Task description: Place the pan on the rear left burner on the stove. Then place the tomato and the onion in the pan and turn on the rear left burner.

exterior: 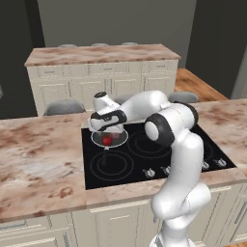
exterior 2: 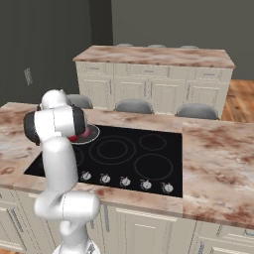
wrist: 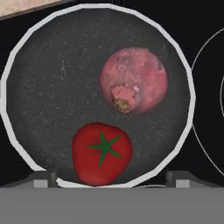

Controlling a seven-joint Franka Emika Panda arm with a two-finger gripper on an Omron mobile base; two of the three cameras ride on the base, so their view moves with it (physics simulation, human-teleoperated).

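Observation:
The pan [wrist: 48, 87] sits at the rear left of the stove [exterior: 120, 171], covering the rear left burner beneath it. Inside it lie the onion [wrist: 133, 81] and, beside it, the tomato [wrist: 101, 152] with its green top facing up. My gripper [wrist: 109, 180] hangs straight above the pan, open, its fingertips [wrist: 41, 180] wide apart with nothing between them. From the left base view the gripper [exterior: 109, 129] hovers just over the pan [exterior: 123, 137] and the tomato [exterior: 107, 140]. The right base view shows the pan's rim [exterior 2: 93, 132] past my arm.
A row of silver knobs [exterior 2: 125, 181] lines the stove's front edge. Other burner rings [exterior: 112, 165] lie in front of and to the right of the pan. Marble counter [exterior: 38, 159] surrounds the stove; grey stools [exterior 2: 134, 105] and an island stand behind.

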